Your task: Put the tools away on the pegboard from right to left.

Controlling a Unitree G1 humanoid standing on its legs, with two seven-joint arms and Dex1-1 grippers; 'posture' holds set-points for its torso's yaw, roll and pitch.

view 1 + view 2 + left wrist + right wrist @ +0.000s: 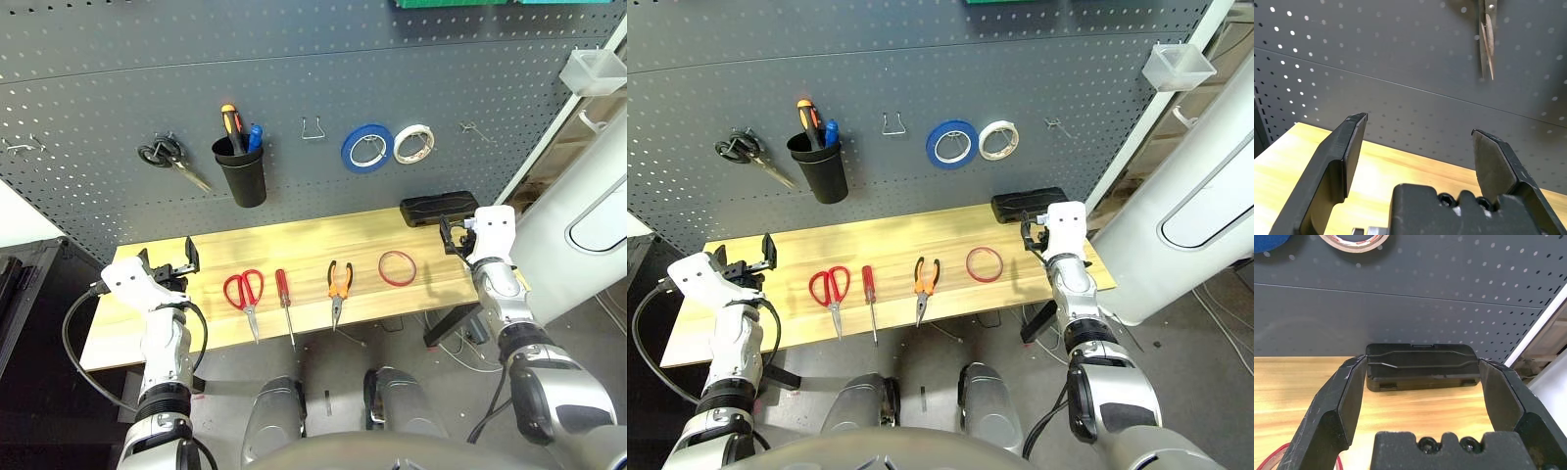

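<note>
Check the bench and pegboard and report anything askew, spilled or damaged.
Nothing looks spilled or damaged. The red-handled screwdriver and orange-and-black pliers jut slightly past the front edge of the wooden bench, perhaps easy to knock; the red tape ring lies fully on it.

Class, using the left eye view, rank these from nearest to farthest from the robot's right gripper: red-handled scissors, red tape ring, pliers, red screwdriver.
From the right gripper:
1. Red tape ring, right part of the table
2. Pliers, left of the ring
3. Red screwdriver, left of the pliers
4. Red-handled scissors, leftmost
</note>
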